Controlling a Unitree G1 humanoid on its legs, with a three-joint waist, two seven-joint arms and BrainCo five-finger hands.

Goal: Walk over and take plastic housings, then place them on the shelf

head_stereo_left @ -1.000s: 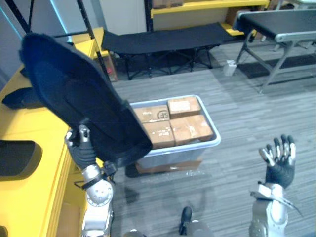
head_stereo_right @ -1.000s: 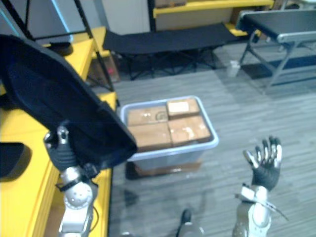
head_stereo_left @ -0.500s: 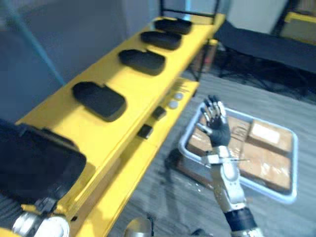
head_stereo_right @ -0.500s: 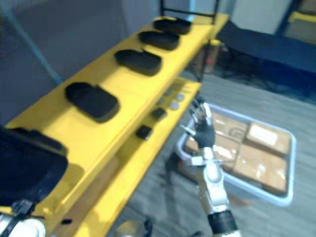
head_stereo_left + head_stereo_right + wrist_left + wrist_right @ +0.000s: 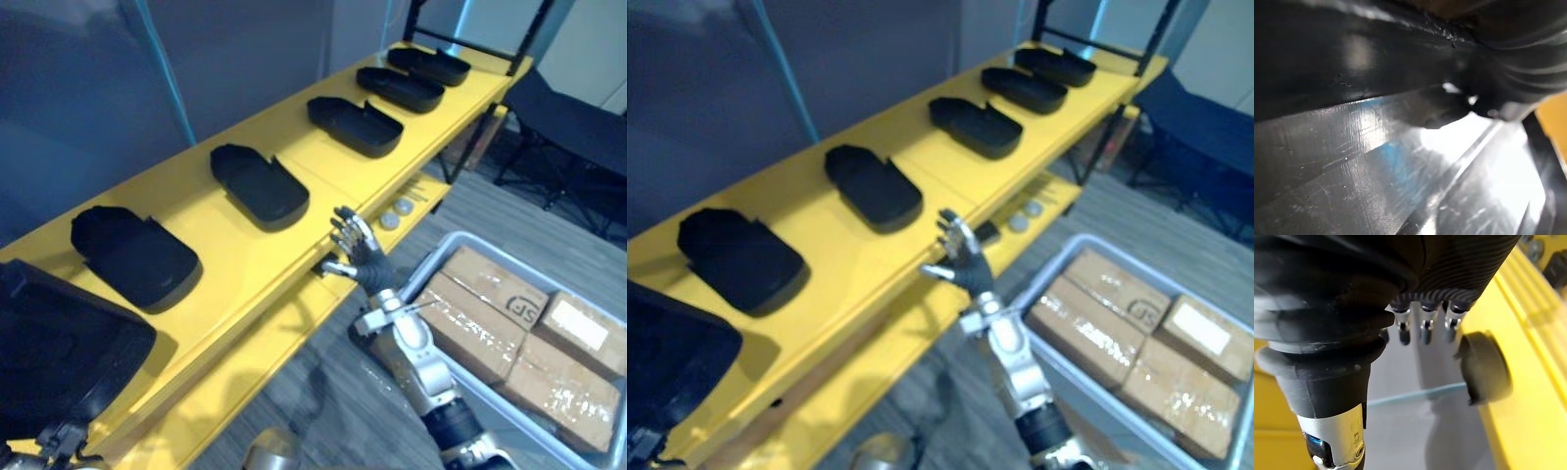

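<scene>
Yellow shelf (image 5: 294, 230) runs from lower left to upper right of the frame. Five black housings (image 5: 260, 184) lie in a row along its top level, spaced apart, none touching; the nearer ones sit hollow side up.

Sixth black housing (image 5: 59, 357) is at the lower left of the frame, very close to the camera and over the near end of the shelf. Can't tell if it rests on the shelf. Left hand (image 5: 1518, 44) is up against this housing in the left wrist view, where the dark plastic surface is right in front of the lens; its grip can't be told.

Right hand (image 5: 358, 262) is mid frame, at the front edge of the shelf's top level, released, fingers (image 5: 1422, 328) straight and spread, grasping nothing.

Lower shelf level (image 5: 284, 343): two round discs (image 5: 397, 209) side by side and a small black block (image 5: 987, 233) near them, all just behind the right hand.

Grey bin (image 5: 421, 253) is on the floor at the lower right of the frame, beside the shelf. Inside it are four cardboard boxes (image 5: 470, 328), lying flat and packed tight side by side in one layer, tops about level with the rim. One box has a white label (image 5: 580, 333). No housings in the bin.
</scene>
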